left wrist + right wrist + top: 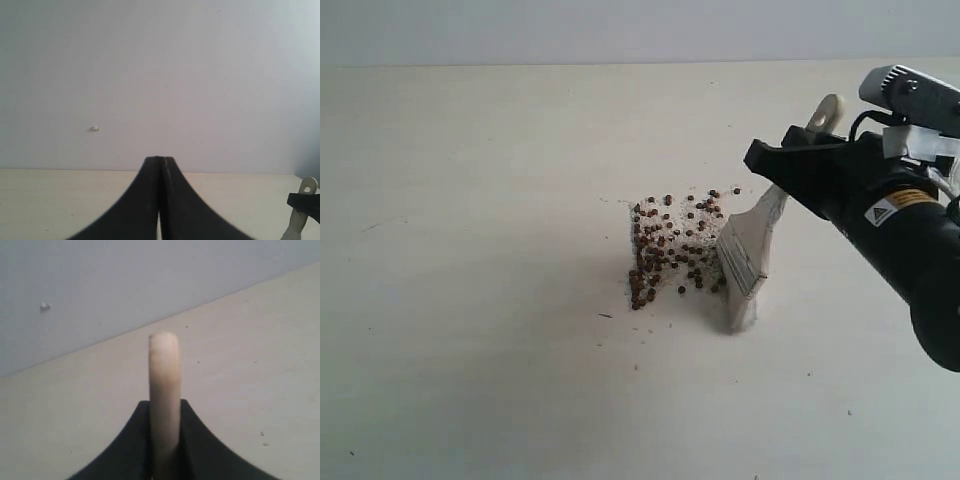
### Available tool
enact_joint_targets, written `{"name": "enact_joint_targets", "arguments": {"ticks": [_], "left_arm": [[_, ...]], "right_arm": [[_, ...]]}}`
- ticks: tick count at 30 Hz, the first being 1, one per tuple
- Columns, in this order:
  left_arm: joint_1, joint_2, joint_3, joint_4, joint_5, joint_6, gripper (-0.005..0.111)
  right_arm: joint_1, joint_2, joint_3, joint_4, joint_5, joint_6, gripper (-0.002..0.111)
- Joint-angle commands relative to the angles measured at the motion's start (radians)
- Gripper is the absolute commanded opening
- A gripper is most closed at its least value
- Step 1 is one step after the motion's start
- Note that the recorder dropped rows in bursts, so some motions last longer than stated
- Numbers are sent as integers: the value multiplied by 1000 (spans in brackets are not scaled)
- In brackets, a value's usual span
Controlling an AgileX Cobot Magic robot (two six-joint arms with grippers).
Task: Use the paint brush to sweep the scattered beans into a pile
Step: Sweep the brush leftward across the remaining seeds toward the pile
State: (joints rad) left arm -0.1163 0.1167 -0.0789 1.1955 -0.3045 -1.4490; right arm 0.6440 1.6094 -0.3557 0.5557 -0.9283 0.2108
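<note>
The beans (670,248) lie in a rough square patch at the table's middle, small dark reddish-brown dots mixed with pale crumbs, densest along the patch's left edge. The paint brush (748,250) stands tilted just right of them, its whitish bristles (740,312) on the table and its silver ferrule at the patch's right edge. My right gripper (798,160) is shut on the cream handle (164,385), whose holed end (828,110) sticks up past the jaws. My left gripper (161,162) is shut on nothing, away from the beans; the handle's end (306,192) shows at that view's edge.
The pale table (470,300) spreads wide on all sides of the patch. A few stray specks (605,316) lie left and below the beans. A plain grey wall (160,75) rises behind the table.
</note>
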Motion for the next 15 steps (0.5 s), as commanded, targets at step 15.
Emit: {"name": "enact_joint_targets", "arguments": {"ticks": [15], "left_arm": [[0,-3,3,-1,-3,0,0]], "right_arm": [[-5,-348,-1,39,228,-430,0]]}}
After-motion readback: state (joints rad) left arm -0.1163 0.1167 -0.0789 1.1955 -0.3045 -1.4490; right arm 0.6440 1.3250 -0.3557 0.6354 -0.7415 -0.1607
